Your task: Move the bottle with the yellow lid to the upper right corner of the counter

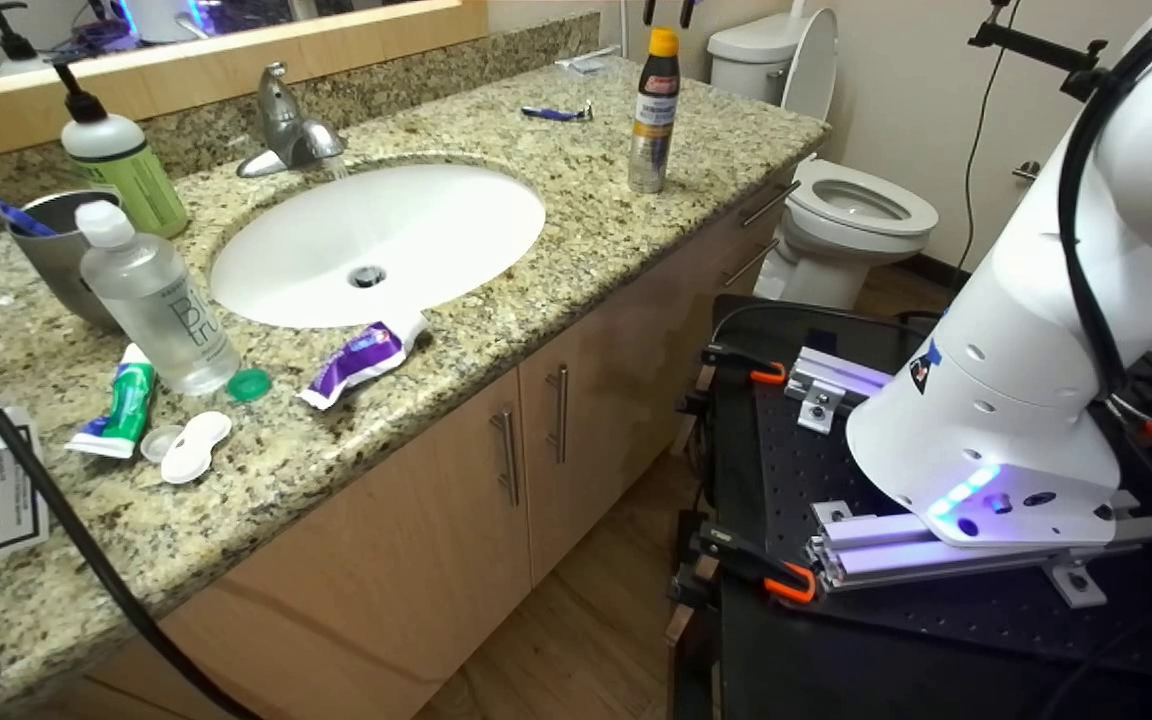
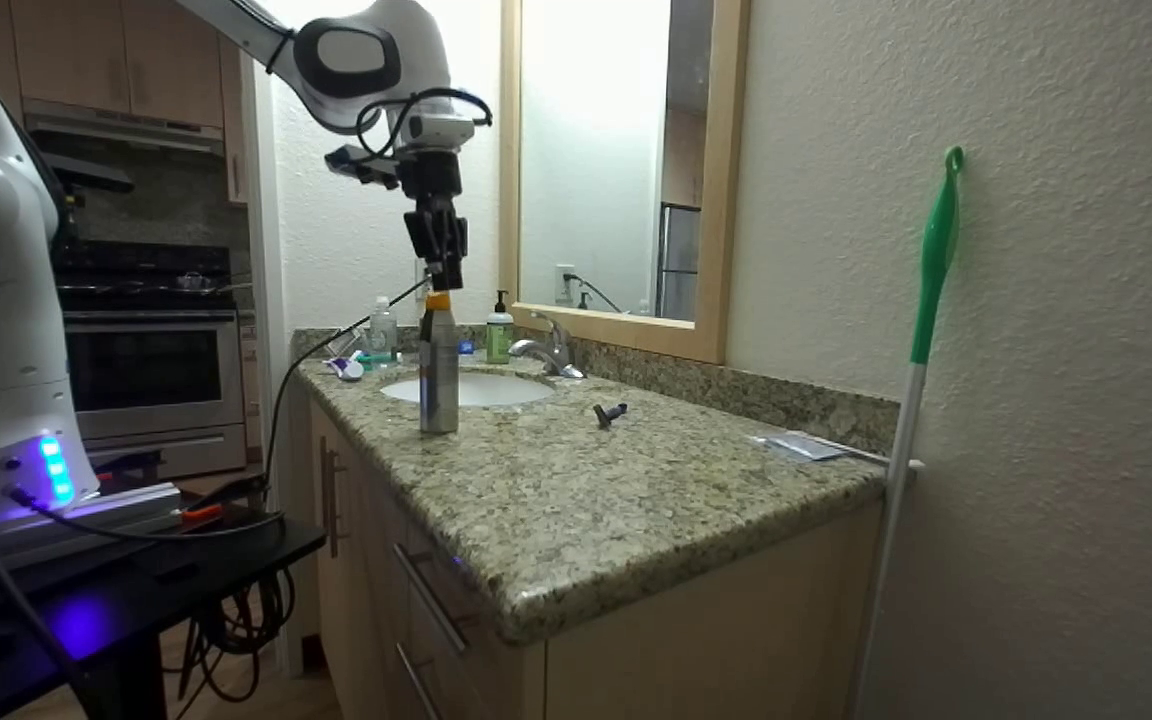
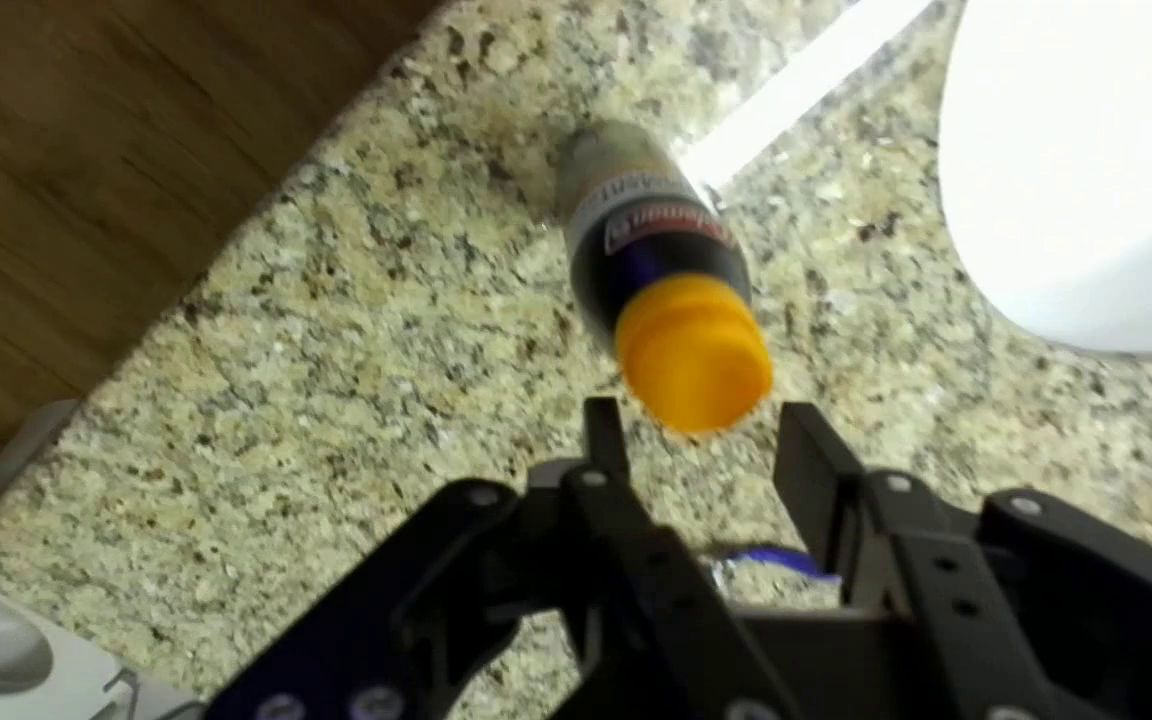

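Observation:
The bottle with the yellow lid (image 1: 653, 115) stands upright on the speckled granite counter (image 1: 746, 130), near its front edge and beside the sink. It also shows in an exterior view (image 2: 439, 370) and in the wrist view (image 3: 656, 240), where its cap points toward the camera. My gripper (image 2: 448, 275) points down just above the yellow cap. Only its fingertips show at the top edge of an exterior view (image 1: 668, 12). In the wrist view the gripper (image 3: 701, 418) is open, its fingers apart and nothing held. The cap appears just ahead of the fingertips, not clearly between them.
A blue razor (image 1: 554, 114) lies behind the bottle. A small packet (image 2: 801, 445) lies near the back far corner by the wall. The white sink (image 1: 456, 230), faucet (image 1: 291, 130), green soap bottle (image 1: 131, 165), clear bottle (image 1: 161, 310) and purple tube (image 1: 366, 360) are farther along.

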